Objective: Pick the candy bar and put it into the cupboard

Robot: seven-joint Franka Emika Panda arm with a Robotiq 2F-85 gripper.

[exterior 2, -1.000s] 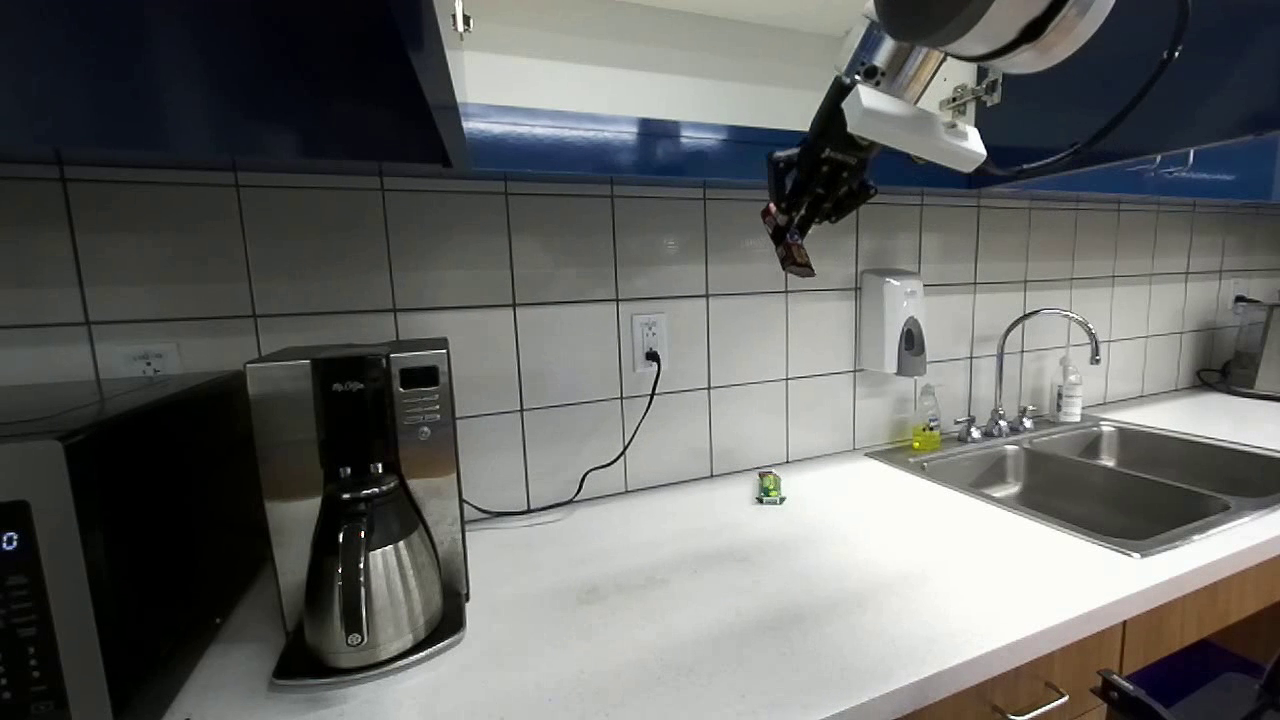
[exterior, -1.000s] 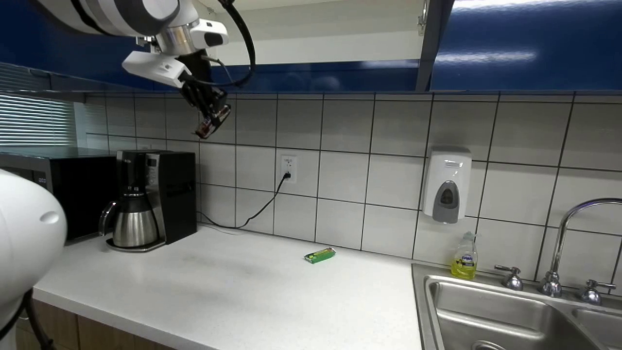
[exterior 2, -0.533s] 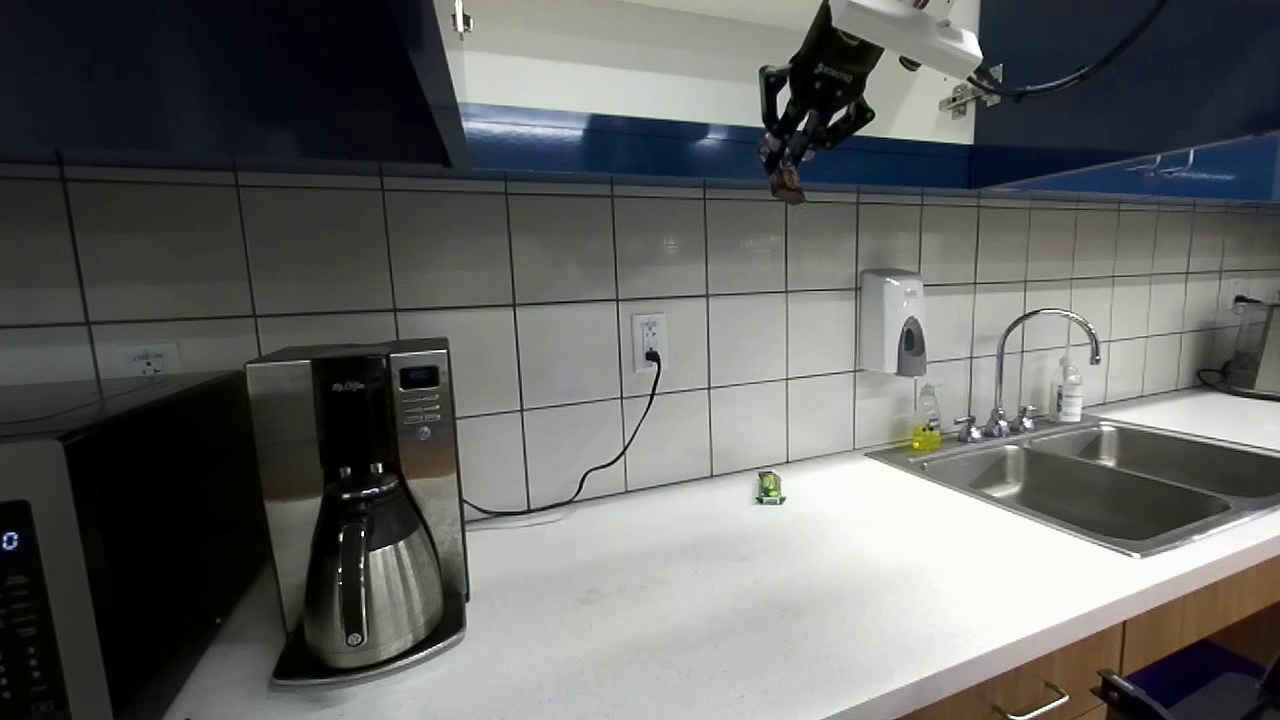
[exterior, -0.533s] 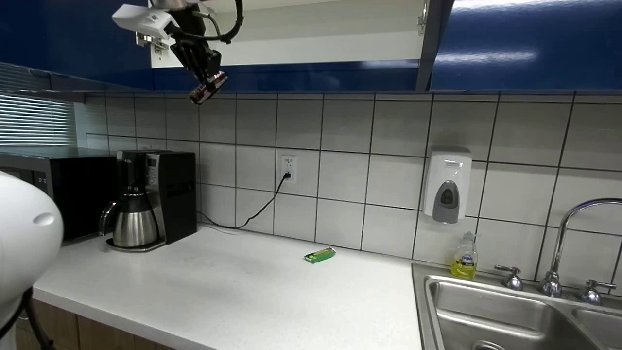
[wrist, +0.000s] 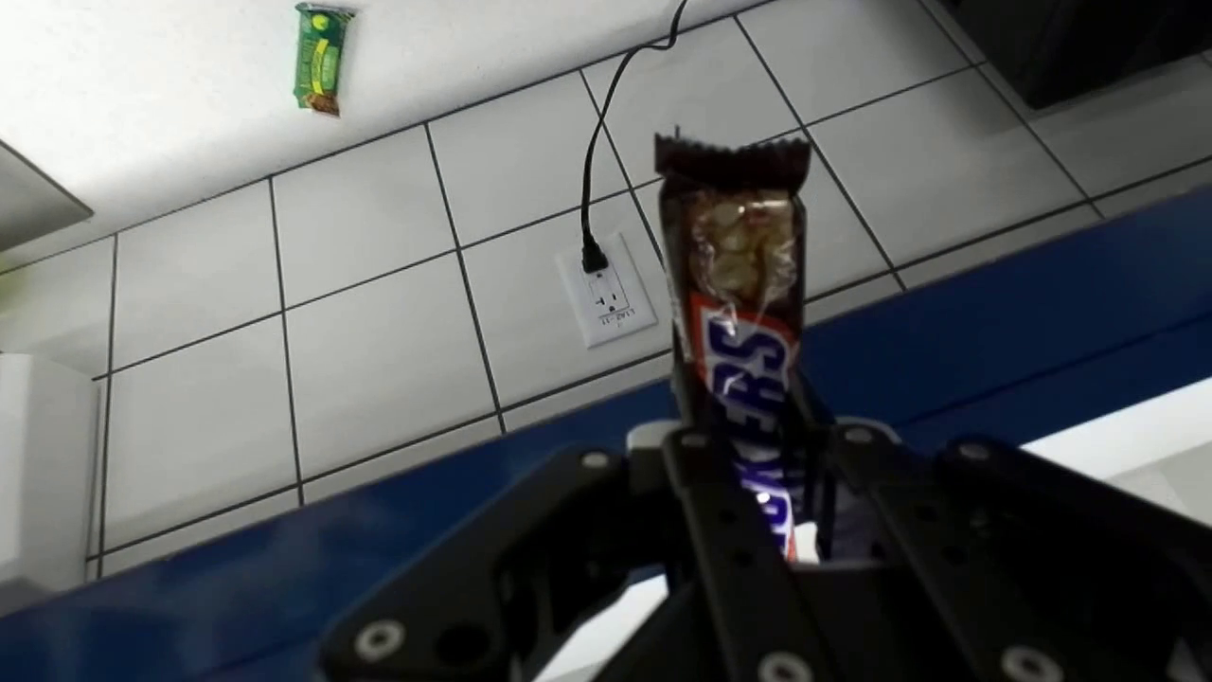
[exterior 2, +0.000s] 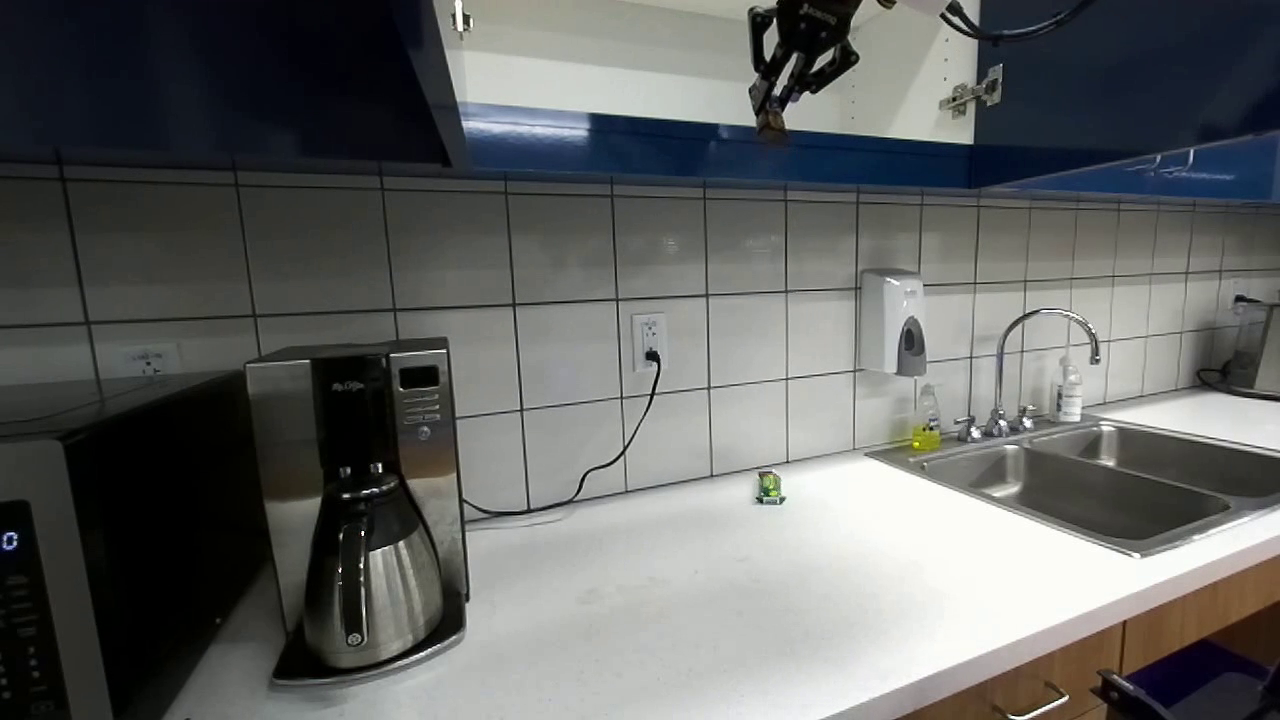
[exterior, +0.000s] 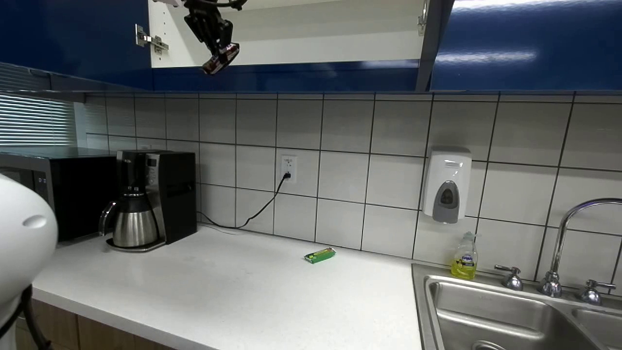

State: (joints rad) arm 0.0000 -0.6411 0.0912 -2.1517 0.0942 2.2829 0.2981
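The black jointed gripper (wrist: 765, 450), low in the wrist view, has its two fingers (wrist: 691, 478) pressed against opposite sides of a dark brown, oblong candy bar (wrist: 743, 251) in shiny plastic wrap, with blue letters on a white, red-edged label. The bar's crimped end points toward the top of that frame; its near end is partly hidden among the fingers. It should be light and fairly stiff along its length, though a hard squeeze might dent it, and the slick film could let it pivot. Holding it across the thick middle, roughly where the fingers seem to be, looks right; the thin crimped flap would fold and give no firm hold. In both exterior views the bar hangs near the top edge of the frame, its lower end overlapping the glossy dark blue bottom rail of the wall-mounted cupboard with a whitish interior (exterior: 330, 51). It appears to be in front of the opening, not yet inside, though depth is hard to judge; that end probably needs lifting over the rail before release. Well below, a flat, bright green wrapped packet (exterior: 320, 255) lies on the white countertop (exterior: 233, 291), with a black-and-steel coffee maker (exterior: 177, 194) toward the left.
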